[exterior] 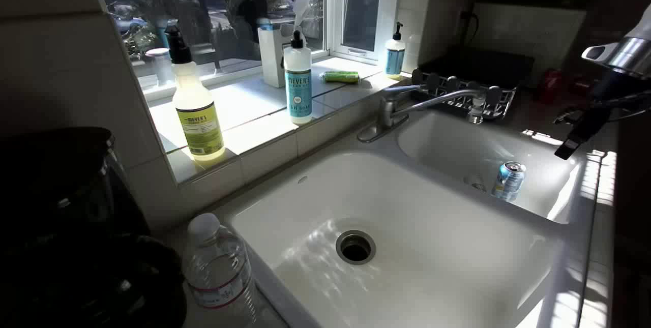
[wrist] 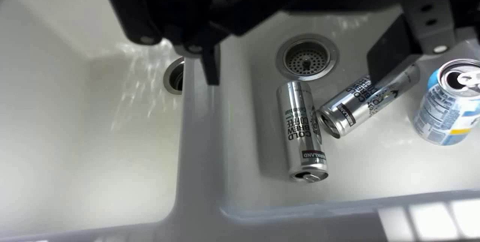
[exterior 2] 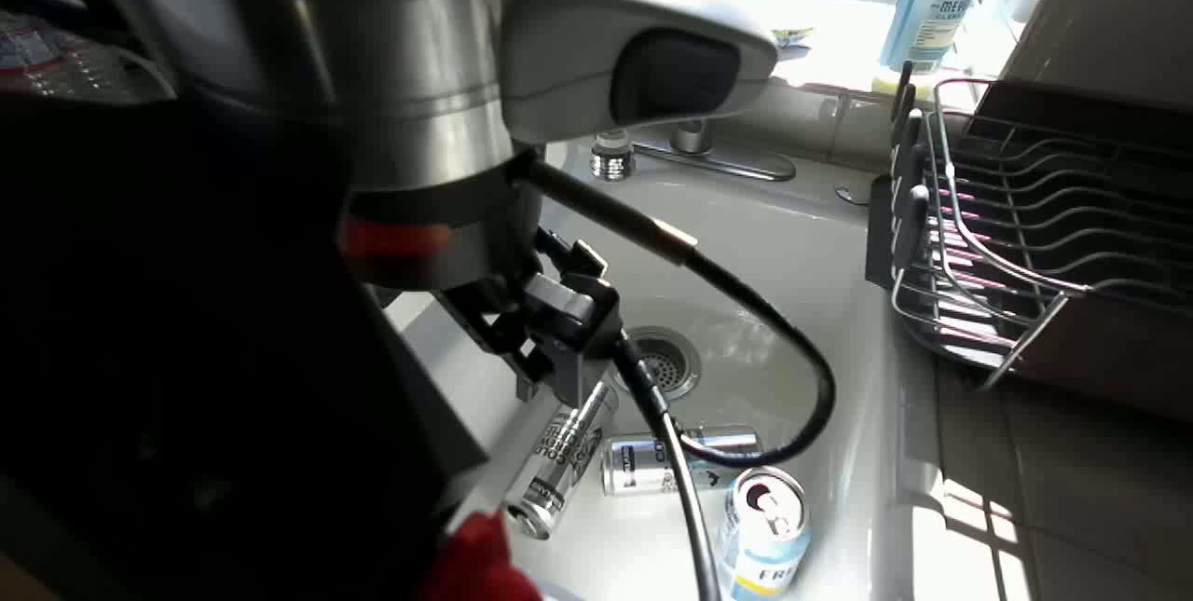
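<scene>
The arm is leaning over a white double sink, and its jaws are hanging above one basin, spread wide apart. Under them, on the basin floor, three drink cans are resting nearest. A silver coffee can is lying on its side along the divider, its opened end pointing away from the strainer drain. A slanted silver can is lying just beside it, opened end toward the first; whether the two are touching, I can't tell. One dark pad is blocking part of that slanted can in the wrist view. Near its far end, a blue-and-white can is standing upright, its mouth open.

In an exterior view, a black cable is looping from the wrist down across the basin. A wire dish rack is sitting beside this basin, and sunlight is falling in bright squares on the tiled bench. The faucet is rising at the back, between the two basins. Along the sunlit windowsill, a yellow spray bottle, a teal soap bottle and a blue-labelled pump bottle are standing, with a green packet lying between the last two. A clear water bottle is standing beside the other basin.
</scene>
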### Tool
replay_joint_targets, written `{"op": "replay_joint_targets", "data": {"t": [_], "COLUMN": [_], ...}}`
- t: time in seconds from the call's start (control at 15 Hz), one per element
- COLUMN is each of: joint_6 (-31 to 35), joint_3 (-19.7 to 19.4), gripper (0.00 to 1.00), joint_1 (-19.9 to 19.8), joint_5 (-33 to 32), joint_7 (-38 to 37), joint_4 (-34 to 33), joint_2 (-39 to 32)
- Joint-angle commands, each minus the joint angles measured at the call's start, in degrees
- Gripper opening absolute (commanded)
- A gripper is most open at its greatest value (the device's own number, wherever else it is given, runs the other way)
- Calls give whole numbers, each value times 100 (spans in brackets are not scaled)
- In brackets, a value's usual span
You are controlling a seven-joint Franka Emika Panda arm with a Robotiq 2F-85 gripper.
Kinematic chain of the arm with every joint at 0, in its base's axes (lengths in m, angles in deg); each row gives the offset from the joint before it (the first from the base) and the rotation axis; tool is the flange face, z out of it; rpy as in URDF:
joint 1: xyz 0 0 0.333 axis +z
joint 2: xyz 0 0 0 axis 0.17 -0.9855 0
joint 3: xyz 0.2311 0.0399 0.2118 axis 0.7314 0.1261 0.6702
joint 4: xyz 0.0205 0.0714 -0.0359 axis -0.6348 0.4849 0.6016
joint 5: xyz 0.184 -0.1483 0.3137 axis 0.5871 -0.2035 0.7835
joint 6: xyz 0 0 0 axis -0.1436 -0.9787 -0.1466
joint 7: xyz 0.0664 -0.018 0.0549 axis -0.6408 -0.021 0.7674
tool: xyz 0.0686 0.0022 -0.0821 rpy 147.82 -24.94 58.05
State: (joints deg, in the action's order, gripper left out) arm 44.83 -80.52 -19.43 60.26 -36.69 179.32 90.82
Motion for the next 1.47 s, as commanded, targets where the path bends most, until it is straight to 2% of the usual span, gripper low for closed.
{"op": "replay_joint_targets", "data": {"t": [0.0,0.73,1.07,1.4], "joint_6": [-10,-10,128,-26], "joint_3": [91,91,204,356], "gripper": [100,100,100,100], "joint_1": [-92,-92,793,1485], "joint_5": [82,82,654,1884], "joint_7": [64,64,443,262], "joint_4": [-8,-8,-581,-1375], "joint_2": [-35,-36,-684,-1355]}}
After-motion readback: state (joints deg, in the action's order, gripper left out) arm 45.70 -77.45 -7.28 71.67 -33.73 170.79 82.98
